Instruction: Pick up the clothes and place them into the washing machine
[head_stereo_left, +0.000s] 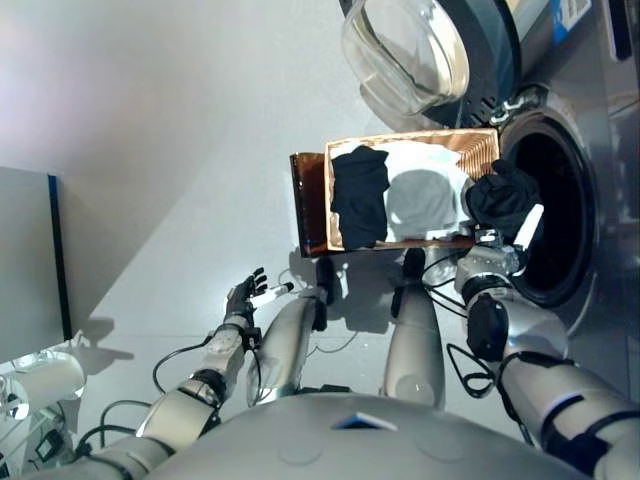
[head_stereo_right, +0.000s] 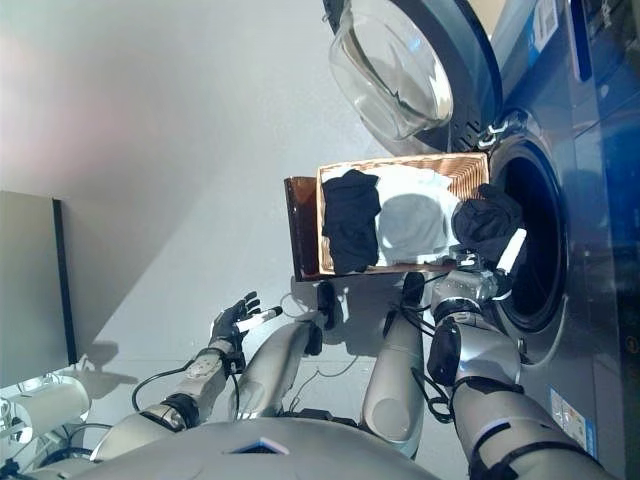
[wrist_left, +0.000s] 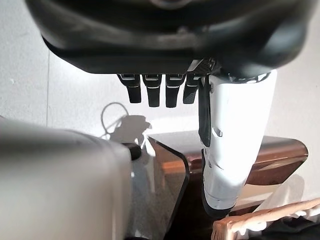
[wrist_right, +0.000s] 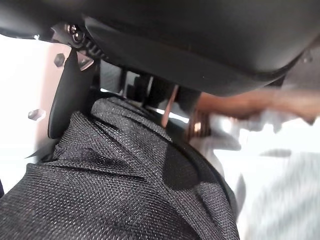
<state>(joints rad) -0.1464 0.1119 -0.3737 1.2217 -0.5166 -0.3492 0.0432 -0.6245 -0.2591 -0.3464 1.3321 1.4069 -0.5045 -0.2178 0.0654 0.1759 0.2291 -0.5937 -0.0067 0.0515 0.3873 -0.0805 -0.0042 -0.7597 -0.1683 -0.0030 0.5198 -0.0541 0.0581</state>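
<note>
R hand (head_stereo_left: 508, 232) is closed on a bunched black garment (head_stereo_left: 500, 197), held in the air at the basket's 3 o'clock edge, just beside the washer drum opening (head_stereo_left: 552, 205); the wrist view shows the dark knit pressed up against the palm. Door (head_stereo_left: 405, 52) is swung open at about 12 o'clock of the basket. Wicker basket (head_stereo_left: 480, 150) holds another black garment (head_stereo_left: 360, 195) toward its 9 o'clock side, plus white cloth (head_stereo_left: 425, 155) at centre. L hand (head_stereo_left: 245, 293) is idle w/ fingers spread, empty, low at 7 o'clock, well apart from the basket. Risks, as I judge: fabric hanging below the hand could snag the drum rim or drape over the lip if let go too early; grip looks loose-bundled, so part may slip onto the floor btwn basket and machine.
</note>
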